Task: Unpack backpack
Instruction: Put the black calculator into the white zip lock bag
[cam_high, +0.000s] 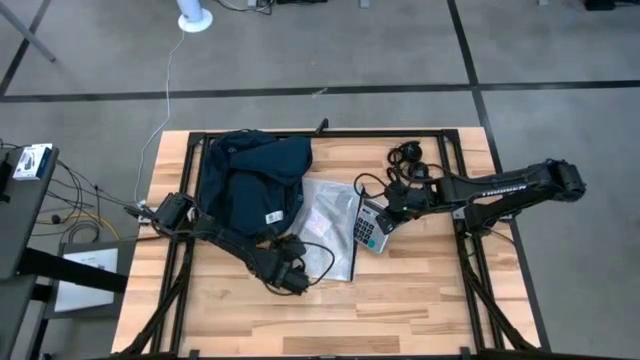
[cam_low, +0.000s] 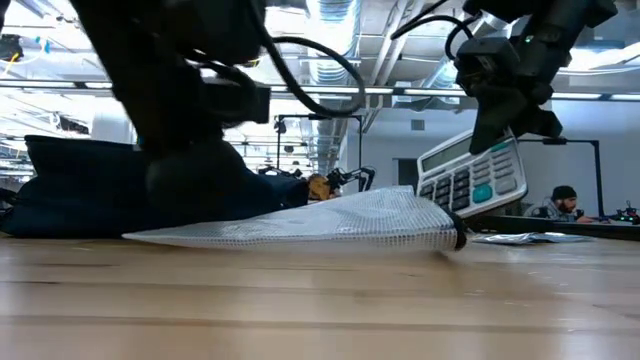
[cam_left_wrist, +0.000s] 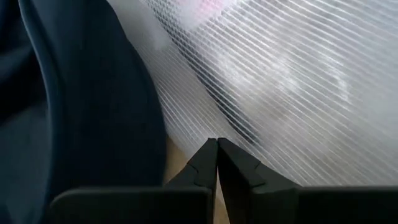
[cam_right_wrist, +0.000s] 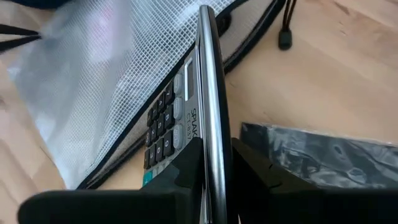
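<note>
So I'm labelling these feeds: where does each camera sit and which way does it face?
High: overhead, straight down; both arms, backpack.
Low: table height, level; arms above, calculator lifted.
Left wrist: over shut left gripper at mesh pouch.
Right wrist: along right gripper clamping calculator.
High and low share calculator, pouch.

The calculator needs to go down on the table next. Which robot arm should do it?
The right arm. Its gripper is already shut on the calculator, holding it tilted above the table. The left gripper is shut at the mesh pouch, away from it.
</note>
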